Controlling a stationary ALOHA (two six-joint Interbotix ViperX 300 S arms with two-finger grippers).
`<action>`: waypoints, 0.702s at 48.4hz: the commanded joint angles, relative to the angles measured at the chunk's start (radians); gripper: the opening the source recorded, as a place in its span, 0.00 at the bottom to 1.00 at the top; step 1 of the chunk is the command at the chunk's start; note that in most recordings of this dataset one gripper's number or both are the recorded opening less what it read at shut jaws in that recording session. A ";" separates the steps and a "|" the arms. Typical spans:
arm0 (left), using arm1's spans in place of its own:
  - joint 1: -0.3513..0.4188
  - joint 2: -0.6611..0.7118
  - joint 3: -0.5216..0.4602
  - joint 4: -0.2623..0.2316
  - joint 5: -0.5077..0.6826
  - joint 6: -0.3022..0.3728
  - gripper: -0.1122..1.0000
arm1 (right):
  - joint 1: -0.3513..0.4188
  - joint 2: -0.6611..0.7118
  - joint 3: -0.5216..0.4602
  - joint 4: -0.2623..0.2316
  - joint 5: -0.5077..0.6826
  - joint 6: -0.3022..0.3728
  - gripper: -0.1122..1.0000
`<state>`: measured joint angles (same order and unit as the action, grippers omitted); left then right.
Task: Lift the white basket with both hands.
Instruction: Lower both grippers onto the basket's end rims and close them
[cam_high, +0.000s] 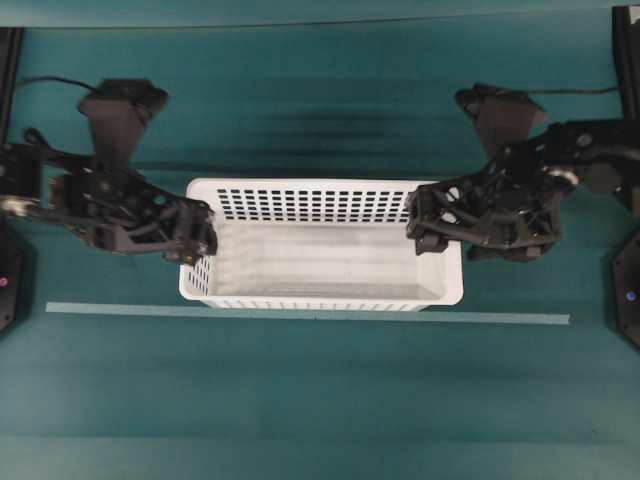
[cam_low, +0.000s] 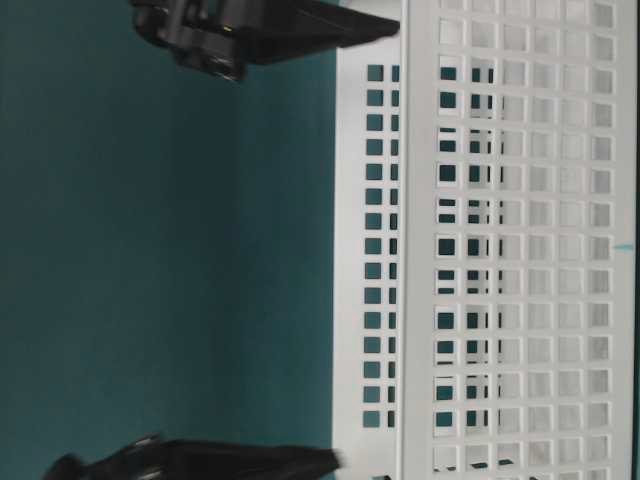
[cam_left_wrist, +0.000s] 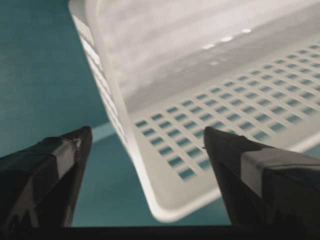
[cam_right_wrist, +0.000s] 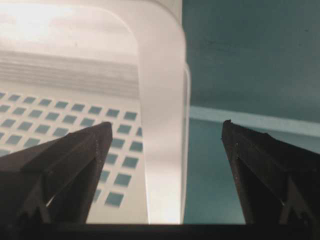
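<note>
The white basket (cam_high: 320, 262) sits mid-table with its long sides running left to right and nothing inside it. My left gripper (cam_high: 207, 238) is at its left end wall. In the left wrist view the left gripper (cam_left_wrist: 146, 136) is open, with the slotted wall and rounded rim of the basket (cam_left_wrist: 165, 200) in the gap, touching neither finger. My right gripper (cam_high: 428, 225) is at the right end. Its wrist view shows the right gripper (cam_right_wrist: 166, 127) open, straddling the basket rim (cam_right_wrist: 162, 150) without contact. The table-level view shows the basket's slotted wall (cam_low: 500, 250) turned sideways.
A pale tape strip (cam_high: 300, 313) runs along the teal table just in front of the basket. Black frame posts (cam_high: 625, 60) stand at the far corners. Dark arm bases (cam_high: 628, 290) sit at both side edges.
</note>
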<state>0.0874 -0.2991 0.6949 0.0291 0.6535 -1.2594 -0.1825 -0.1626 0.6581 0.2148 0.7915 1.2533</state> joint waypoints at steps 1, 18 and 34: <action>0.000 0.058 -0.003 0.005 -0.031 -0.003 0.95 | 0.009 0.043 0.000 -0.002 -0.031 0.008 0.91; 0.000 0.186 -0.002 0.003 -0.097 -0.012 0.94 | 0.009 0.101 0.034 -0.009 -0.117 0.054 0.91; -0.005 0.198 0.023 0.003 -0.130 -0.075 0.94 | 0.009 0.115 0.034 -0.011 -0.127 0.057 0.91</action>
<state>0.0874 -0.1166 0.7164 0.0307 0.5415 -1.3315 -0.1764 -0.0798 0.6980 0.2056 0.6688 1.3085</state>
